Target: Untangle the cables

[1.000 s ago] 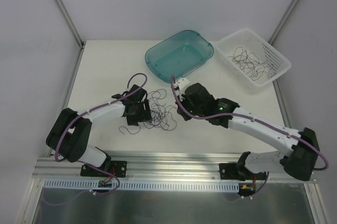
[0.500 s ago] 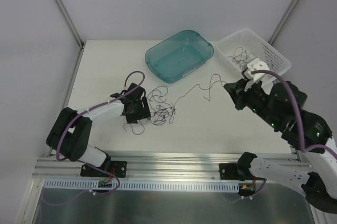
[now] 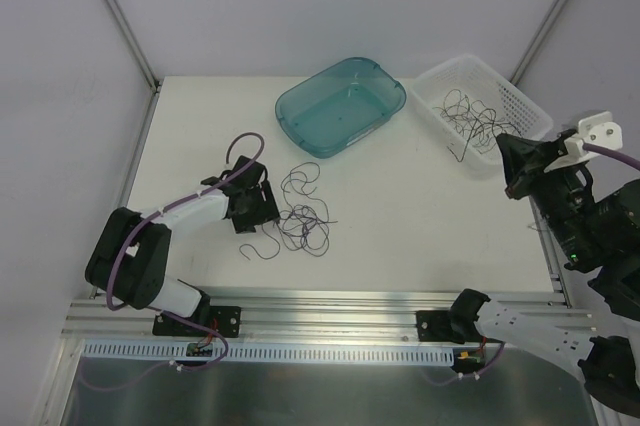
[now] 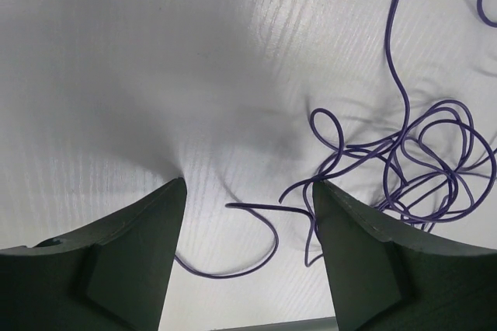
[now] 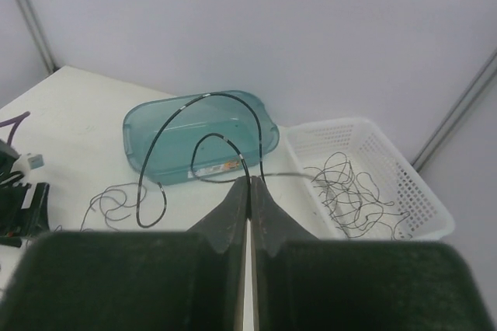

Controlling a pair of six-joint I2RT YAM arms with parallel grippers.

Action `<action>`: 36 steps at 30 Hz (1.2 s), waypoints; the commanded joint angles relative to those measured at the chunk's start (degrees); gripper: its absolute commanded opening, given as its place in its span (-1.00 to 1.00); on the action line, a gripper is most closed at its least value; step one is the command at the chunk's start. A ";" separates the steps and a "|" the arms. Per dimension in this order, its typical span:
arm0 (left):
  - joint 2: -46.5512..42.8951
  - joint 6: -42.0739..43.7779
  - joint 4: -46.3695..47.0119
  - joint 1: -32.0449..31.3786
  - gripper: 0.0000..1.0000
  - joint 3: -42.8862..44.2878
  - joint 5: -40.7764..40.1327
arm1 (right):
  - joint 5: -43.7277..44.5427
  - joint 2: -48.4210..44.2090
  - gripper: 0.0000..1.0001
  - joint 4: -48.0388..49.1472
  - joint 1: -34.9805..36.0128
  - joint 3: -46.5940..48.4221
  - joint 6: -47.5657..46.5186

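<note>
My right gripper has swung from mid-table out to the right side. The strand that ran taut from it back to the tangle half a second ago has now come free. The left gripper has barely shifted.

The right fingers are closed tight, and the strand is pinched at their very tips. From there it arcs up and over in a wide loop with a smaller loop inside it, then trails down to the left, toward the tub.

The left fingers stand well apart and hold nothing. They are low over the table with the tangle just beside them on their right, and one loose end curls between the two tips.

The next move depends on where the basket lies from my right fingertips. In the wrist view it sits ahead, to the right and below, with cables already in it. The held loop hangs the other way, out over the tub side. I judge that opening here would leave much of the strand outside the rim. The tips should first travel further across the basket so the loop follows them in. The right arm is much the nearer one for that, and the left is well placed to stay by the tangle.
</note>
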 commanded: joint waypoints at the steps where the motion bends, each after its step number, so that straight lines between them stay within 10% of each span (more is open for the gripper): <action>1: 0.28 0.54 -2.29 1.44 0.36 -2.68 -2.39 | 8.04 -0.02 -0.99 5.67 -0.12 1.54 -3.67; 9: -8.68 3.08 -3.87 1.53 0.63 0.64 2.71 | 12.99 6.82 -0.99 12.44 -3.35 -4.78 -8.52; 18: -19.40 11.16 -10.29 5.21 0.97 8.21 2.18 | -10.81 18.43 -0.99 11.39 -28.22 -0.67 5.02; 36: -28.99 28.13 -7.30 7.24 0.98 1.01 -15.21 | -20.42 45.33 -0.99 21.49 -55.75 14.90 17.94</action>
